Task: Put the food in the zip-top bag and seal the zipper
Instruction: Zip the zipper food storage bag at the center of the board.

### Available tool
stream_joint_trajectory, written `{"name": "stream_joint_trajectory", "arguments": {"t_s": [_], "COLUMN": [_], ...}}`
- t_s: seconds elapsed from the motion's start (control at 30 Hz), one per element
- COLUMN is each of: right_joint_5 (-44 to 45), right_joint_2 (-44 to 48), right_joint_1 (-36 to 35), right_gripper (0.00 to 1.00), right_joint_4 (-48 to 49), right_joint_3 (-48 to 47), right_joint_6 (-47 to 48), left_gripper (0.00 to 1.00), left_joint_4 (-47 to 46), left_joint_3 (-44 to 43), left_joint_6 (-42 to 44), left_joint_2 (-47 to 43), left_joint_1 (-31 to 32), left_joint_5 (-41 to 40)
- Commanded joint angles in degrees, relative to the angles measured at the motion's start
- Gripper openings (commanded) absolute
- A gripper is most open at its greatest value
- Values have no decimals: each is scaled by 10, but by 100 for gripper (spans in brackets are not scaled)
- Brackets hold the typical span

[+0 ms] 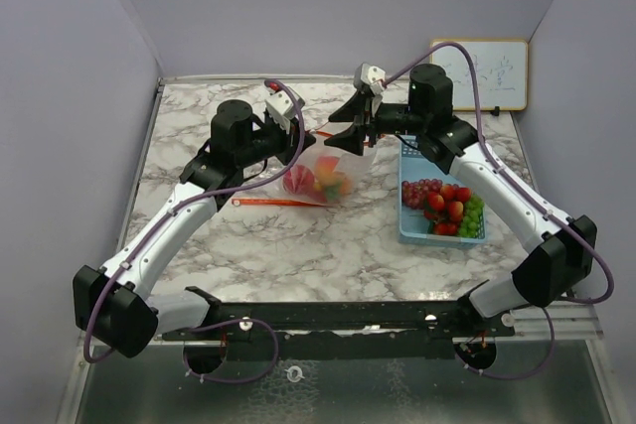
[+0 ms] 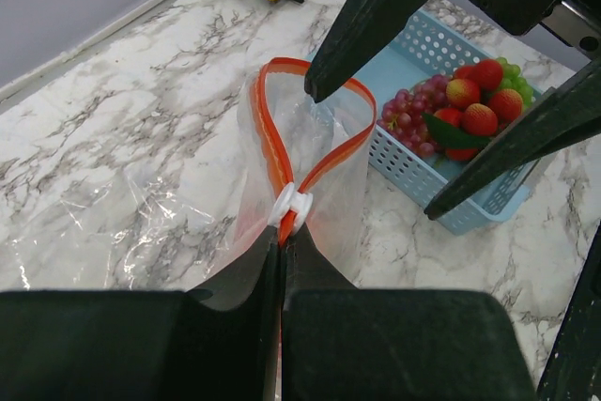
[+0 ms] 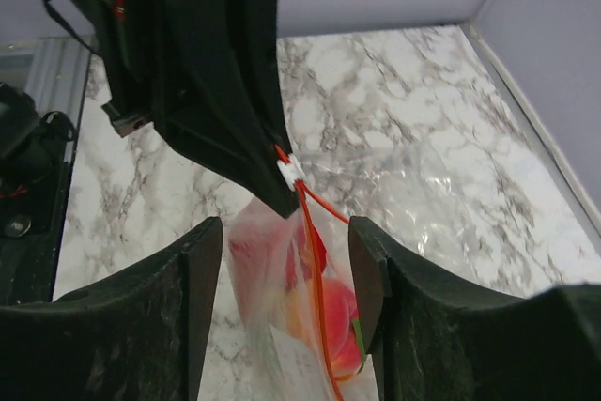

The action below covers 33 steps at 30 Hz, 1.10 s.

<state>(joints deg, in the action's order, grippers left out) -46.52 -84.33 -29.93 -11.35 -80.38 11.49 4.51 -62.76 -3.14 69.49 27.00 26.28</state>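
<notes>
1. Left gripper [image 2: 282, 237] first: clenched on the orange zipper strip [image 2: 269, 129] of the bag [image 1: 323, 178], right at the white slider [image 2: 292, 204]. Hold that pinch firm and high so the mouth hangs open in a loop.
2. Right gripper [image 1: 346, 126] next: released, jaws apart around the bag's mouth.
3. Note where the food [image 1: 316, 183] lies: some red and orange pieces at the bottom of the bag. Purple grapes [image 1: 419, 189], red fruits [image 1: 447, 208] and green grapes [image 1: 475, 208] lie in the blue basket [image 1: 442, 241] just right of the bag.
4. Judging by the open jaws, treat the step in hand as taking hold of the bag's mouth. If more fruit is to go in later, let go and rise clear of the bag's rim before swinging right of the bag, so as not to snag the strip and pull it from the pinch.
5. For that later piece, take one round red fruit off the top of the pile, gripped across its middle, rather than dragging a whole bunch.
6. Come back directly above the bag, on the side of the loop away from the slider. Lower into the mouth and only then let go, since the thin film probably folds shut at a nudge.
7. Leave the zipper unsealed until nothing is left right of the bag.
</notes>
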Motion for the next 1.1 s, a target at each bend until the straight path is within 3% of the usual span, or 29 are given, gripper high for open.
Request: {"name": "stream_joint_trajectory", "arguments": {"t_s": [0.0,0.23,0.67,0.93,1.07], "right_joint_5": [-133,-213,-231,-267,-278], "right_joint_2": [-26,-70,-124,-149,-161], "right_joint_1": [8,21,21,21,21], "right_gripper": [55,49,45,33,33], "right_joint_4": [83,110,171,170,187], "right_joint_3": [-13,-40,-78,-87,-88], "right_joint_6": [20,-1,-42,-48,-66], "left_gripper": [0,0,0,0,0], "left_joint_4": [11,19,21,24,25], "left_joint_3": [-25,-30,-26,-28,-29], "left_joint_6": [6,14,18,23,23], "left_joint_2": [3,1,11,10,10], "left_joint_1": [-5,-6,-6,-7,-7], "left_joint_5": [30,25,39,35,36]}}
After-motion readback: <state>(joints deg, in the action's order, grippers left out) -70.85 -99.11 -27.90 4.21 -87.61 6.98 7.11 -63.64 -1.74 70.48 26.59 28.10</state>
